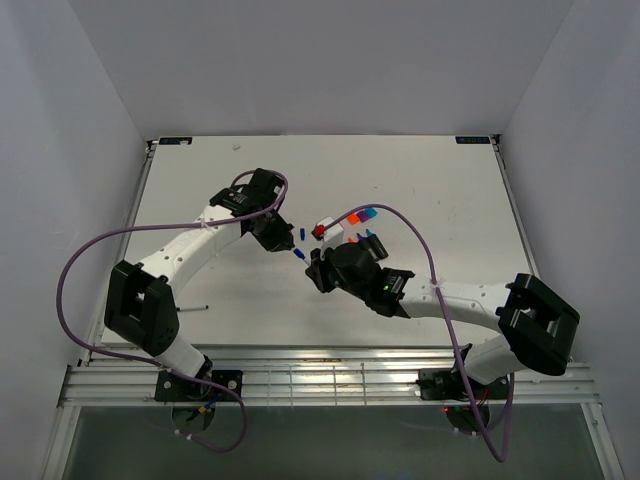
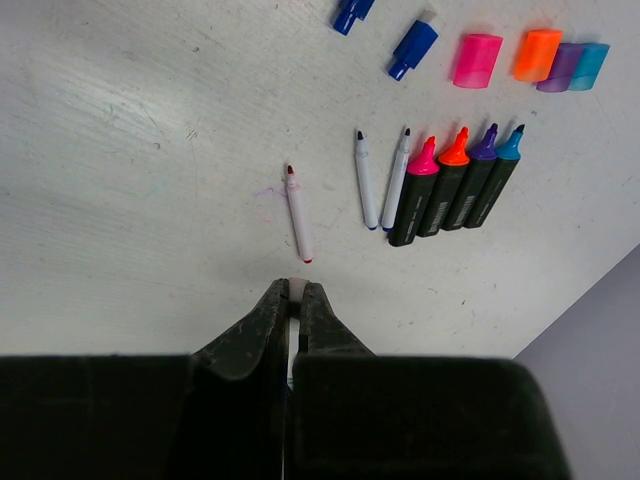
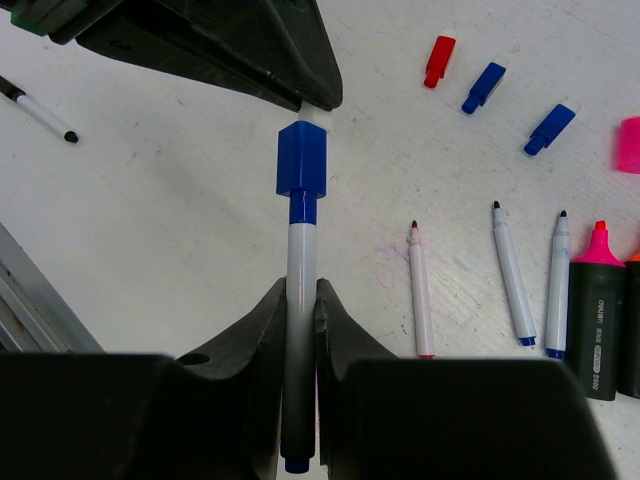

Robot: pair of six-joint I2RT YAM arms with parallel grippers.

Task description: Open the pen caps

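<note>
My right gripper (image 3: 301, 290) is shut on a thin white pen (image 3: 301, 250), which carries a blue pen cap (image 3: 301, 160). My left gripper (image 3: 300, 95) meets the far end of that cap. In the left wrist view the left gripper (image 2: 291, 288) is shut, with a pale bit of the cap pinched at its tips. From above, the two grippers face each other mid-table with the blue cap (image 1: 300, 256) between them. Loose caps lie on the table: red (image 3: 438, 60), two blue (image 3: 484, 86) (image 3: 550, 128), pink (image 2: 477, 60), orange (image 2: 538, 54), purple (image 2: 562, 68) and cyan (image 2: 590, 66).
Three uncapped thin pens (image 2: 298, 213) (image 2: 366, 180) (image 2: 396, 180) lie beside a row of uncapped black markers (image 2: 440, 195). Another thin pen (image 3: 40, 108) lies apart, toward the table's near left. A metal rail (image 1: 320, 375) runs along the near edge. White walls enclose the table.
</note>
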